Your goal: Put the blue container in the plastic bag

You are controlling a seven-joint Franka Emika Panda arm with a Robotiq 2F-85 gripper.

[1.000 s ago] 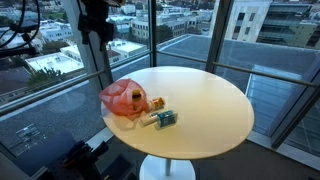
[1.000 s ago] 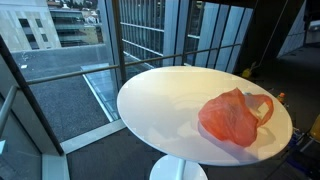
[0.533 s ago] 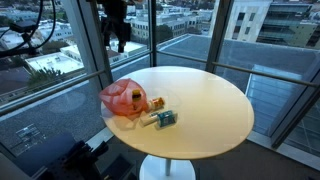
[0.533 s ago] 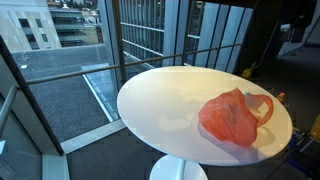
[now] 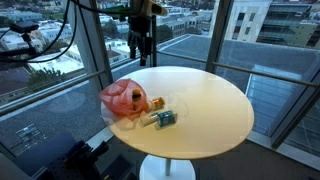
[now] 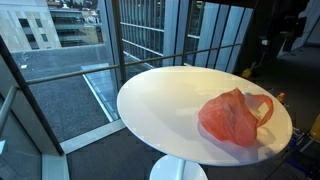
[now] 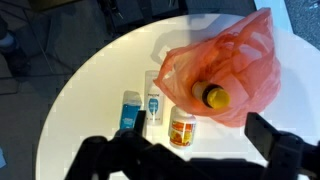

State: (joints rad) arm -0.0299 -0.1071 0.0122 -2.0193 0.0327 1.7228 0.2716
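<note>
The blue container (image 7: 130,110) lies flat on the round white table (image 7: 90,80), next to a white tube (image 7: 153,100) and an orange-labelled bottle (image 7: 181,128). The orange plastic bag (image 7: 228,60) lies beside them, and a yellow-capped bottle (image 7: 213,96) shows at its mouth. In an exterior view the blue container (image 5: 167,119) lies just right of the bag (image 5: 122,98). The bag also shows in an exterior view (image 6: 235,117), where it hides the container. My gripper (image 7: 185,160) is open and empty. It hangs high above the table, near the objects.
The table (image 5: 210,105) stands next to floor-to-ceiling windows with metal frames (image 5: 215,40). Dark equipment sits on the floor below the table's edge (image 5: 85,158). The table edge (image 6: 285,140) lies close to the bag.
My arm has swung from the far left side towards the table, and the gripper now hangs over the table, near the objects. The objects on the table have not moved.
</note>
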